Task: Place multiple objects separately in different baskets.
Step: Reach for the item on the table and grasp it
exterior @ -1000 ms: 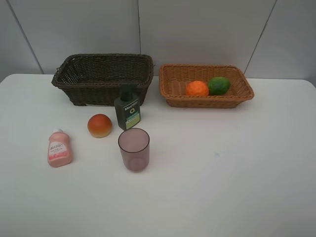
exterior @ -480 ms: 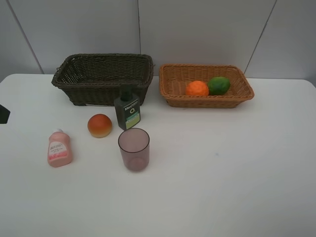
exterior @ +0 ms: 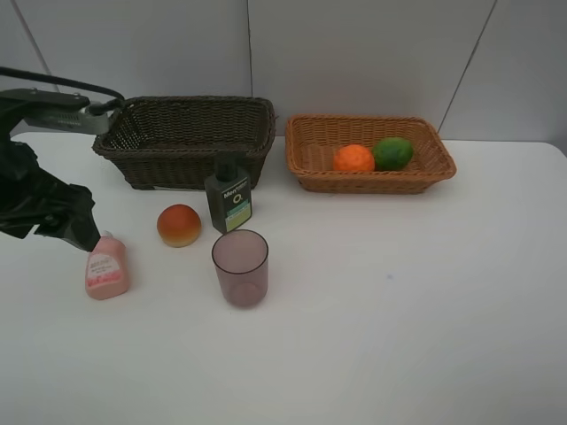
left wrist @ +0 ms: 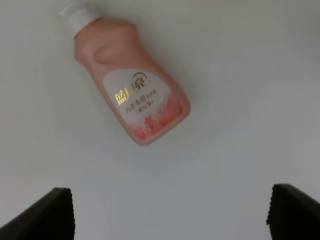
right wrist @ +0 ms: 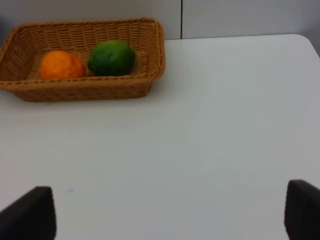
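The pink bottle (exterior: 106,270) lies on the table at the left; in the left wrist view it (left wrist: 132,100) lies flat ahead of the jaws. My left gripper (exterior: 84,232) is open and empty, hovering just beside the bottle's cap end (left wrist: 170,215). The peach-like fruit (exterior: 179,224), the dark green bottle (exterior: 229,199) and the purple cup (exterior: 240,267) stand on the table. The mandarin (exterior: 353,158) and the lime (exterior: 392,153) lie in the tan basket (exterior: 372,184). The dark brown basket (exterior: 186,164) looks empty. My right gripper (right wrist: 167,215) is open and empty, back from the tan basket (right wrist: 75,92).
The white table (exterior: 425,301) meets a grey panelled wall behind the baskets. The green bottle stands close against the dark basket's front wall. The right arm is outside the exterior high view.
My left arm has come into the exterior high view from the left edge and moved in next to the pink bottle. The objects have not moved.
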`<state>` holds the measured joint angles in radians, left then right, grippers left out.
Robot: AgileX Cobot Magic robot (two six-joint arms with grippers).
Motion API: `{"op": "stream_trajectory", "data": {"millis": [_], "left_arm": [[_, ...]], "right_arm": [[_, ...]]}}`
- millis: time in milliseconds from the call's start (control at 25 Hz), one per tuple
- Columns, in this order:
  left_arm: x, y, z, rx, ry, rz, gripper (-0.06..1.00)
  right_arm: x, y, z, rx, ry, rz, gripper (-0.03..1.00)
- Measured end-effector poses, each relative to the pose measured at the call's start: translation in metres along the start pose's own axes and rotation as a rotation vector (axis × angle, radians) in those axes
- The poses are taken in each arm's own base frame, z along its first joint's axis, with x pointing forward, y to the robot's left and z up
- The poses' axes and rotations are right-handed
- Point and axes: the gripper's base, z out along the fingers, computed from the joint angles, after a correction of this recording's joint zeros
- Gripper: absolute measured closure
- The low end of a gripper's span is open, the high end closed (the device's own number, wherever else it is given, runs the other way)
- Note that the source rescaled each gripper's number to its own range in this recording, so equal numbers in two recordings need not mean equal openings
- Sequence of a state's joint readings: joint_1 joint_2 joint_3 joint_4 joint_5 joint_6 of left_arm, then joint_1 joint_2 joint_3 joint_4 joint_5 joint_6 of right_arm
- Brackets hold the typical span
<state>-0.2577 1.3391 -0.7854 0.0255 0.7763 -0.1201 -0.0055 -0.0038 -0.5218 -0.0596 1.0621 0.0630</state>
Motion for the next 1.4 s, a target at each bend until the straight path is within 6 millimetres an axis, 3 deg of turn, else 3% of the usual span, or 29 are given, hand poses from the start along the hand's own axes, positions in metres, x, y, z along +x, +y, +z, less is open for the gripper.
{"op": "stream_trajectory", "data": {"millis": [160,360,920,1400], "left_arm": [[-0.009,-0.001,0.000,0.016,-0.092,-0.111,-0.06],[-0.012,0.000,0.009,-0.008,-0.070,-0.216,-0.06],[-0.021,0.004,0.084,-0.123,0.100,-0.383,-0.06],[-0.029,0.003,0.116,-0.122,0.063,-0.447,-0.06]], "right_arm": [[0.000,0.000,0.000,0.000,0.000,0.000,0.00],[0.000,0.000,0.000,0.000,0.000,0.000,0.00],[0.000,0.000,0.000,0.000,-0.001,0.000,0.00],[0.000,0.000,0.000,0.000,-0.001,0.000,0.00]]}}
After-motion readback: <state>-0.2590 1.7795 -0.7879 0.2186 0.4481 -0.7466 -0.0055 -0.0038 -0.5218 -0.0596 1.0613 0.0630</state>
